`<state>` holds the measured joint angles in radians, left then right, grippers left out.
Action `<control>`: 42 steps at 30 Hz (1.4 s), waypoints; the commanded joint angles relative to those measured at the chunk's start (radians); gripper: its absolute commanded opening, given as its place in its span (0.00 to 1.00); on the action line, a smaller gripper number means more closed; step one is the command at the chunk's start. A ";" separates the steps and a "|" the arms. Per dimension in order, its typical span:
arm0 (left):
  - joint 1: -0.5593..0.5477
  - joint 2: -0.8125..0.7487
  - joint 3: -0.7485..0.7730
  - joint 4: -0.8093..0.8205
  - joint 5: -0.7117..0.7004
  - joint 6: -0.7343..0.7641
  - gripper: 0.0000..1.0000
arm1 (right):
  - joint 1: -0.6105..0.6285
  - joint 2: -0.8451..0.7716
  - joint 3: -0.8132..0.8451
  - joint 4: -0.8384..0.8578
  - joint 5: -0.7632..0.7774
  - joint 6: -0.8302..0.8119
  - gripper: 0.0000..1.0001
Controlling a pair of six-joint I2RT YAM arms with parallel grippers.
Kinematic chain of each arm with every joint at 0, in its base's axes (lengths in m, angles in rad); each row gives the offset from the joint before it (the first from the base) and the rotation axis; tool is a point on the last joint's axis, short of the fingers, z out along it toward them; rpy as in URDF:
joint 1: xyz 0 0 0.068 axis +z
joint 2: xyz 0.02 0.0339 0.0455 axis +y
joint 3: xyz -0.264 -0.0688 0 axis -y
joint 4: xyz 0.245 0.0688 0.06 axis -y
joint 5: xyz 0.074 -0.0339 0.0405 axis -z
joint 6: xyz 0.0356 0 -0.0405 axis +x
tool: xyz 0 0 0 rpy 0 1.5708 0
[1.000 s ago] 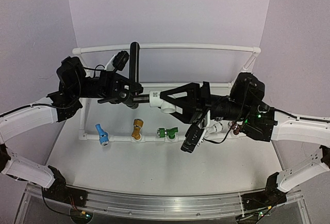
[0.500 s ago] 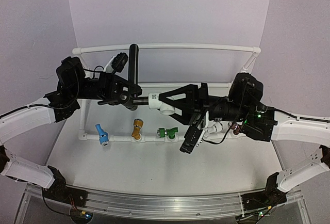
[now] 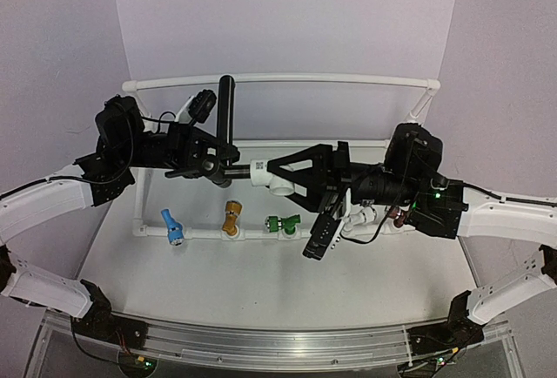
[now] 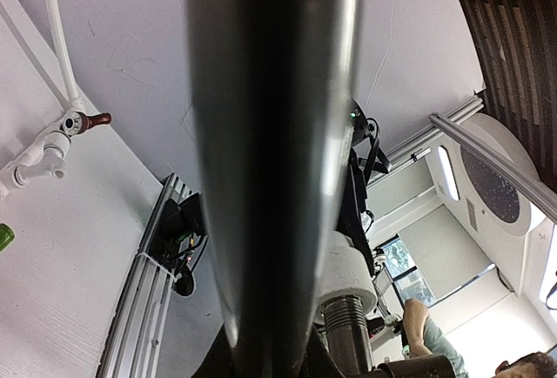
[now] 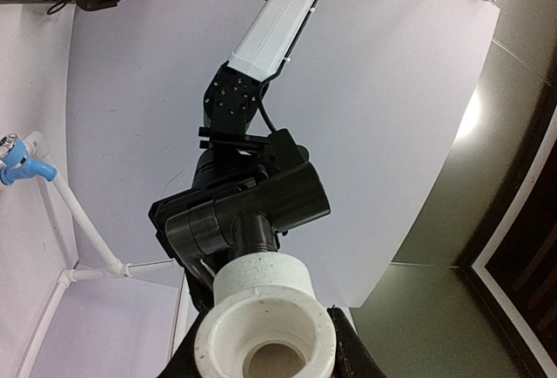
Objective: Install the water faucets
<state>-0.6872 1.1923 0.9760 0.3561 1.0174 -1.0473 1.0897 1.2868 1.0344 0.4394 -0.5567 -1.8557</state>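
Note:
The dark water faucet (image 3: 213,164) hangs in mid-air above the table, its long lever (image 3: 226,110) pointing up and away. My left gripper (image 3: 202,162) is shut on its body. Its threaded stem (image 4: 350,336) enters the small white pipe fitting (image 3: 268,175), on which my right gripper (image 3: 283,179) is shut from the right. In the left wrist view the lever (image 4: 270,134) fills the middle, with the fitting (image 4: 346,272) behind it. The right wrist view looks into the fitting's open mouth (image 5: 263,330), dark fingers (image 5: 346,354) on both sides and the faucet body (image 5: 252,208) beyond.
A white pipe frame (image 3: 287,79) stands on the table. Its front rail carries a blue faucet (image 3: 171,226), a brass-coloured one (image 3: 231,219), a green one (image 3: 280,223) and a brown-handled valve (image 3: 397,216). An aluminium rail (image 3: 261,343) runs along the near edge.
Almost nothing: the faucet and fitting held between the two grippers have shifted very slightly. Both grips are the same.

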 commanded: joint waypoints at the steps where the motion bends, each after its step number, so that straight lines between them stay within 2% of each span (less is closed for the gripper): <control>1: -0.012 -0.020 0.068 0.063 -0.030 0.000 0.00 | 0.013 0.033 0.047 -0.018 0.029 0.031 0.00; 7: -0.012 -0.006 0.065 0.053 -0.034 0.011 0.00 | 0.014 0.046 0.084 0.045 0.068 0.151 0.00; 10: -0.013 0.004 0.068 0.043 -0.039 0.017 0.00 | 0.014 0.041 0.081 0.057 0.040 0.157 0.00; 16: -0.012 0.001 0.084 -0.014 -0.066 0.049 0.00 | 0.015 0.032 0.073 0.010 -0.003 0.122 0.00; 19: -0.012 -0.007 0.094 -0.051 -0.073 0.085 0.00 | 0.014 0.031 0.090 -0.034 0.006 0.166 0.00; 23: -0.012 -0.021 0.119 -0.136 -0.093 0.153 0.00 | 0.014 0.033 0.154 -0.159 0.014 0.297 0.00; 35: -0.012 -0.004 0.126 -0.129 -0.096 0.187 0.00 | 0.014 0.036 0.190 -0.166 0.032 0.647 0.00; 42: -0.012 0.005 0.136 -0.149 -0.100 0.239 0.00 | 0.014 0.055 0.247 -0.178 0.054 0.958 0.00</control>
<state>-0.6822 1.1896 1.0500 0.1895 0.9813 -0.8657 1.0889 1.3140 1.1915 0.1983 -0.5111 -1.1477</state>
